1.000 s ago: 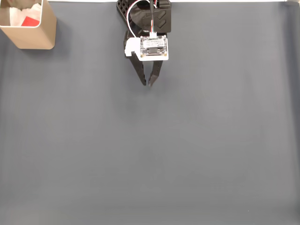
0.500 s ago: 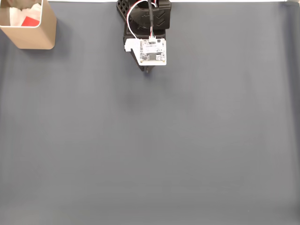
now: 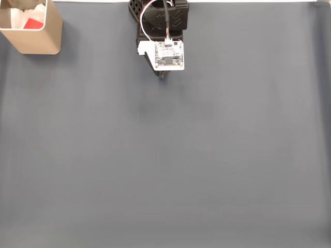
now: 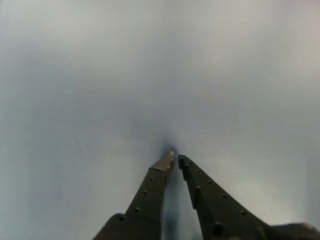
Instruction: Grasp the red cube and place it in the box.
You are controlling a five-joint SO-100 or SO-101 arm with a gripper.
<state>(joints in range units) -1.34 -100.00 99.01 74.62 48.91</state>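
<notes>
The red cube [image 3: 34,23] lies inside the beige box [image 3: 40,40] at the top left corner of the fixed view, on white lining. My gripper [image 3: 164,76] is far to the right of the box, at the top centre of the mat, pulled in under the wrist's white camera board so that just its tips poke out. In the wrist view the two black fingers [image 4: 150,192] point down at the bare grey mat, and the gripper [image 4: 175,158] is shut with nothing between its tips.
The dark grey mat [image 3: 170,165] covers the table. The arm's black base [image 3: 160,15] stands at the mat's top edge. A pale strip of table [image 3: 258,1] shows beyond that edge.
The arm has drawn back toward its base, and the fingers, slightly apart a second ago, have come together. Cube and box have stayed put.
</notes>
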